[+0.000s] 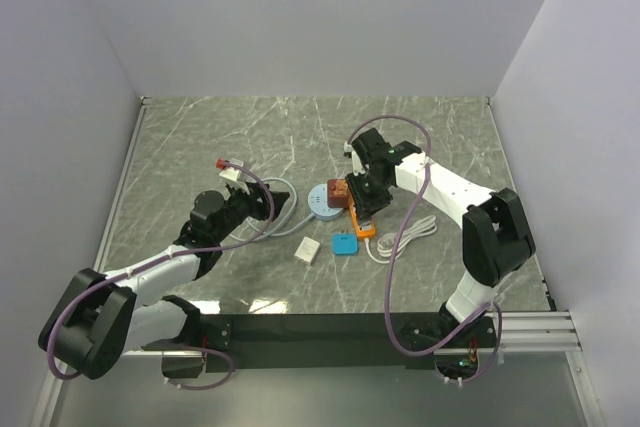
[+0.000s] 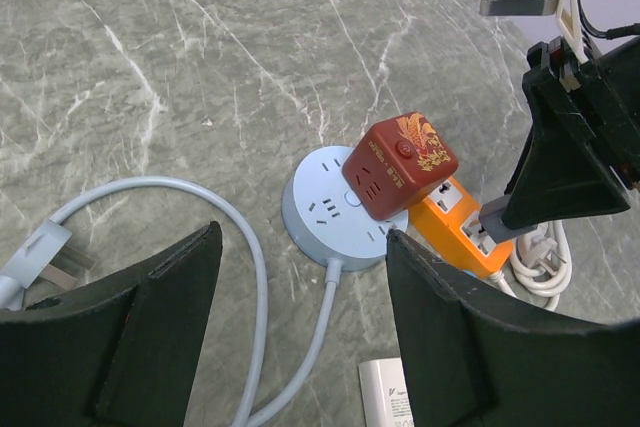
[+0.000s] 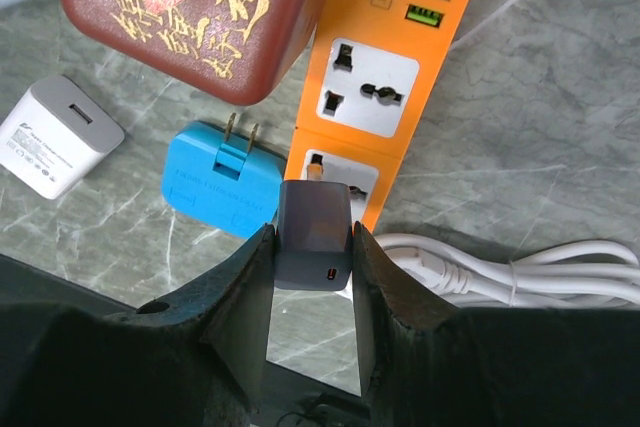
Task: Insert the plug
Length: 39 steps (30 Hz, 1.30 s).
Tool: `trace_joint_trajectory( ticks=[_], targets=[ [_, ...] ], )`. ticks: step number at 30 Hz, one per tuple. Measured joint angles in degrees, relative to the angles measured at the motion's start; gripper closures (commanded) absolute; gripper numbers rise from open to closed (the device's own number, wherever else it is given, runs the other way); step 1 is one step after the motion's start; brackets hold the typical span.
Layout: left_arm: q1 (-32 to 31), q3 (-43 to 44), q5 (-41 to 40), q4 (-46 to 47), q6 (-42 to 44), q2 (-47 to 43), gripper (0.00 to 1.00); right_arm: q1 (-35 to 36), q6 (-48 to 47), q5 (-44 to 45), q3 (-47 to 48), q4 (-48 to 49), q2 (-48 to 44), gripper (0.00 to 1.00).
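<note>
The grey plug (image 3: 314, 232) is clamped between the right gripper's (image 3: 312, 252) jaws, its top edge at the orange strip's (image 3: 385, 67) end socket, right of the tabletop's (image 1: 250, 137) centre. The left gripper (image 2: 300, 247) gapes, holding nothing, near the round socket (image 2: 315, 209). Grey marble, white walls. How far the prongs are in is unclear.
</note>
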Motion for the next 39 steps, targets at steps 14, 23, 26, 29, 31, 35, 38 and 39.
trace_joint_trajectory(
  ticks=[14, 23, 26, 29, 31, 35, 38, 39],
  targets=[
    [0.5, 0.0, -0.5, -0.2, 0.1, 0.0, 0.28, 1.1, 1.3, -0.5, 0.0, -1.9, 0.0, 1.00],
    [0.9, 0.0, -0.5, -0.2, 0.1, 0.0, 0.28, 1.2, 1.4, 0.7, 0.3, -2.3, 1.1, 1.00],
    [1.0, 0.0, -0.4, -0.2, 0.1, 0.0, 0.28, 1.2, 1.5, 0.8, 0.6, -2.6, 1.4, 1.00],
    [1.0, 0.0, -0.4, -0.2, 0.1, 0.0, 0.28, 1.2, 1.5, 1.3, 1.8, -3.0, 2.5, 1.00],
    [1.0, 0.0, -0.4, -0.2, 0.1, 0.0, 0.28, 1.2, 1.6, 2.0, 2.6, -3.2, 3.5, 1.00],
    [1.1, 0.0, -0.4, -0.2, 0.1, 0.0, 0.28, 1.2, 1.9, 2.2, 3.8, -4.0, 4.9, 1.00],
    [1.2, 0.0, -0.4, -0.2, 0.1, 0.0, 0.28, 1.2, 2.0, 2.3, 4.1, -4.3, 5.2, 1.00],
    [1.3, 0.0, -0.4, -0.2, 0.1, 0.0, 0.28, 1.3, 2.2, 2.4, 4.1, -4.3, 5.2, 1.00]
  ],
)
